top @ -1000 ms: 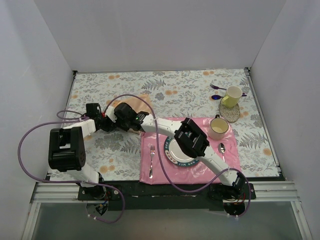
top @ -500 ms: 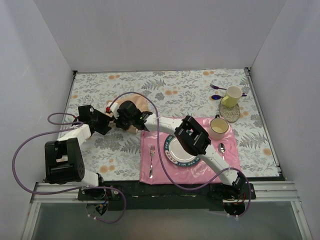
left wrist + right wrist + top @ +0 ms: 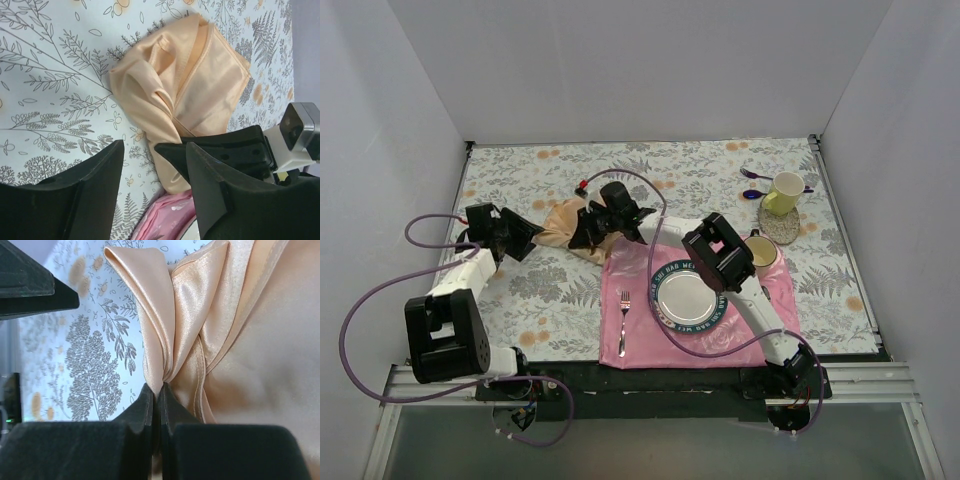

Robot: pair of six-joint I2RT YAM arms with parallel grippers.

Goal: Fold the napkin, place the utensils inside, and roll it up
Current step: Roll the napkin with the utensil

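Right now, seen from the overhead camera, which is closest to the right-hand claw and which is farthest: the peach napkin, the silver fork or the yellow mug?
1. The napkin, left of the pink mat: the right gripper is pinching it.
2. The silver fork, on the pink mat's left side, toward the near edge.
3. The yellow mug, far off at the back right.

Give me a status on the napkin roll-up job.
Done: nothing finished; the napkin lies bunched, only loosely folded, on the floral cloth. In hand: the right gripper is shut on a fold of it; the left gripper stands open beside it. Left: a neat fold, utensils placed inside, the roll.
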